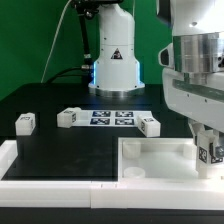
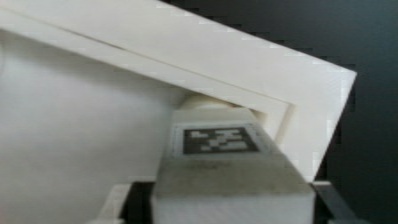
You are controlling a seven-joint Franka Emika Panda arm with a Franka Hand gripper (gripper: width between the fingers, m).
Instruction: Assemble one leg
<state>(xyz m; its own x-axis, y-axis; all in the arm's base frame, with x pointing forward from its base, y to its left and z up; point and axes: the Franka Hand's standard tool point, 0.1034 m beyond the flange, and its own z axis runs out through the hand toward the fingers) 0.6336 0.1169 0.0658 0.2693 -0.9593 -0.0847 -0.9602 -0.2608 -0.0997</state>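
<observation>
- Exterior view: we see the hand [image 1: 209, 150] gripping the leg [image 1: 210, 153] upright over the white tabletop [image 1: 160, 160], at its 3 o'clock corner.
- Three loose legs [image 1: 68, 117] lie on the desk [image 1: 50, 140].

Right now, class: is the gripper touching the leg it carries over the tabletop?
Touching. In the wrist view the tagged leg sits clamped in the gripper, with no gap at its sides. The exterior view shows the gripper low over the white tabletop.

You see a white, rounded arm [image 1: 196, 70] with grey joint bands, a black triangular mark on its glowing blue-lit base [image 1: 113, 68], and black cables trailing behind.
</observation>
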